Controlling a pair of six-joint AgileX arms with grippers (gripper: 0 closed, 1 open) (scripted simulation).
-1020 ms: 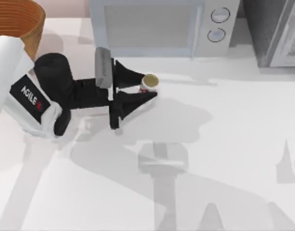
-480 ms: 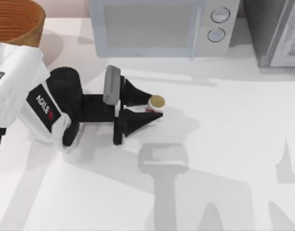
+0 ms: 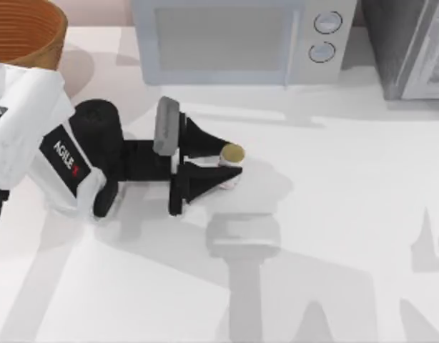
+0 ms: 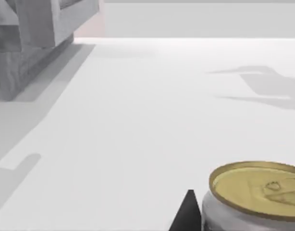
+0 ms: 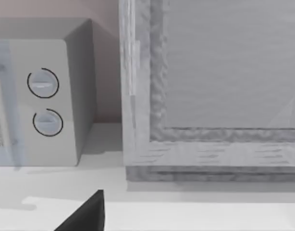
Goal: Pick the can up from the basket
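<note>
The can [image 3: 231,154], white with red marks and a dull gold top, is between the black fingers of my left gripper [image 3: 230,163], which is shut on it. It is held upright, low over the white table and in front of the microwave. The basket [image 3: 19,32], orange-brown and ribbed inside, stands at the far left corner, well away from the can. In the left wrist view the can's gold top [image 4: 258,190] is close up beside one black fingertip [image 4: 186,216]. One black fingertip [image 5: 85,215] of my right gripper points at the back of the table.
A grey microwave [image 3: 234,39] with two round dials stands along the back, just behind the can. A grey cabinet [image 3: 412,46] fills the back right corner. Open white tabletop [image 3: 348,214] lies to the right and front.
My left arm has carried the can right and toward the table's front over the last second. In the last half second it has barely moved, sinking slightly.
</note>
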